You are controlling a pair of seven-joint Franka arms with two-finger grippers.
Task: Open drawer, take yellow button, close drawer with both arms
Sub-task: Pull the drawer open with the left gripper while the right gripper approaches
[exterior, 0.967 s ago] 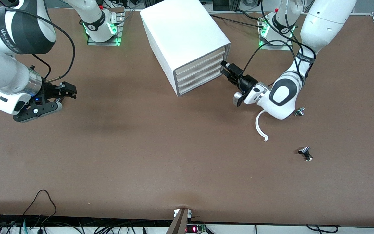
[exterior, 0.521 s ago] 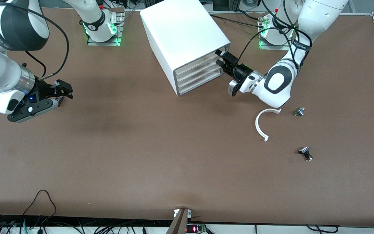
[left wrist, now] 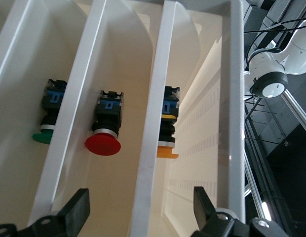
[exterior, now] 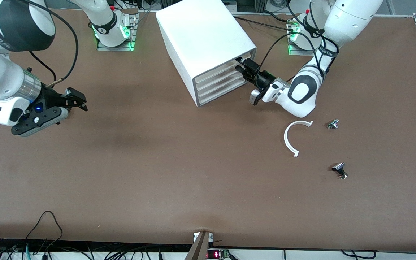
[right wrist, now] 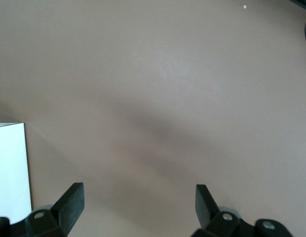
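The white cabinet (exterior: 204,36) stands near the robots' bases, its four drawers all looking pushed in. My left gripper (exterior: 239,65) is open at the top drawer (exterior: 222,68). In the left wrist view my left gripper (left wrist: 139,203) has its jaws on either side of that drawer's front rim (left wrist: 155,108), without touching it. The orange-capped button (left wrist: 168,148) with a black-and-blue body lies in that drawer, half hidden by the rim. My right gripper (exterior: 81,102) is open and empty over bare table at the right arm's end; it also shows in the right wrist view (right wrist: 138,197).
A red button (left wrist: 102,143) and a green button (left wrist: 43,136) lie in the two drawers below. A white C-shaped piece (exterior: 290,139) and two small metal parts (exterior: 333,124) (exterior: 339,170) lie on the table at the left arm's end.
My left gripper has moved closer in to the top drawer. My right gripper has shifted slightly and stays open.
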